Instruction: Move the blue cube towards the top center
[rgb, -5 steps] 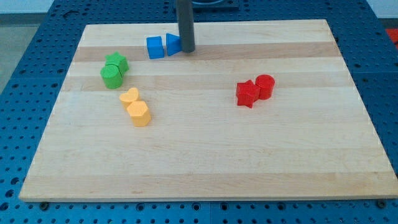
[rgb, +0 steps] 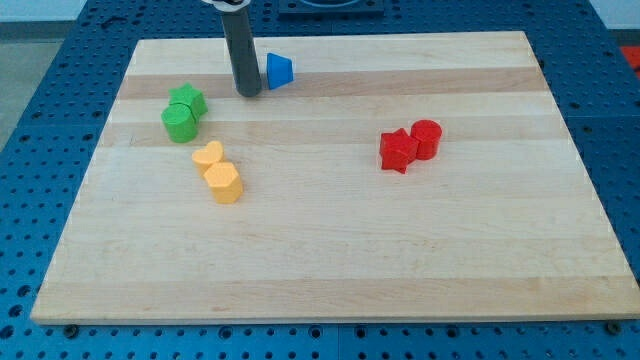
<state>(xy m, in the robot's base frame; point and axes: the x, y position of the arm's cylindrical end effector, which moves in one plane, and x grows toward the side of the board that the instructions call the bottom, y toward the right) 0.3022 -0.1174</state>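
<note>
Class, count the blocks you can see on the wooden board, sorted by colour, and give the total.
Green blocks: 2
Yellow blocks: 2
Red blocks: 2
Blue block: 1 visible; the rod may hide another.
Total: 7

- The arm shows only as 1 straight dark rod (rgb: 241, 50), entering at the view's top, left of centre.
- The rod stands nearly upright, leaning very slightly so its lower end sits a little toward the view's right.
- A pale collar caps the rod at the frame's top edge.
- My tip (rgb: 247, 93) rests at table height in the upper left part of the view.
</note>
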